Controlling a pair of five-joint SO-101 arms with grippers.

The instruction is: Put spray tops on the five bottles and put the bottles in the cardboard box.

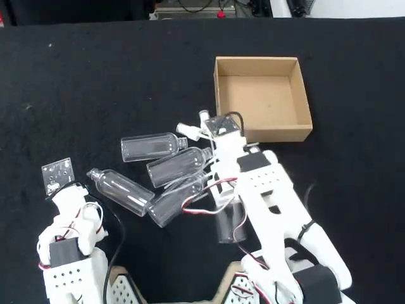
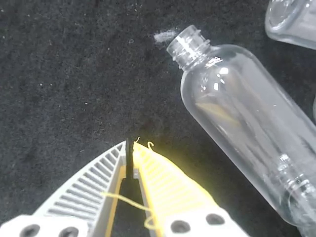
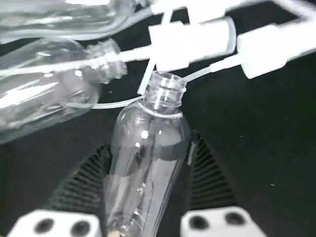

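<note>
Between my right gripper's (image 3: 150, 143) black fingers (image 3: 205, 170) lies a clear open-necked bottle (image 3: 148, 148), and the gripper is shut on it. Just past its neck lie white spray tops (image 3: 190, 42) with thin tubes, seen from above (image 1: 193, 130) beside the cardboard box (image 1: 297, 101). Other clear bottles lie in a loose fan (image 1: 152, 147), (image 1: 180, 166), (image 1: 120, 190), (image 1: 174, 201). My left gripper (image 2: 129, 148) is shut on nothing, just above the cloth, a short way from the open neck of one lying bottle (image 2: 237, 113).
Black cloth covers the table (image 1: 95, 82). The open box has nothing inside and sits behind the right arm (image 1: 278, 196). The left arm (image 1: 69, 240) is folded at the near left corner. The right gripper's bottle (image 1: 229, 223) shows under the right arm.
</note>
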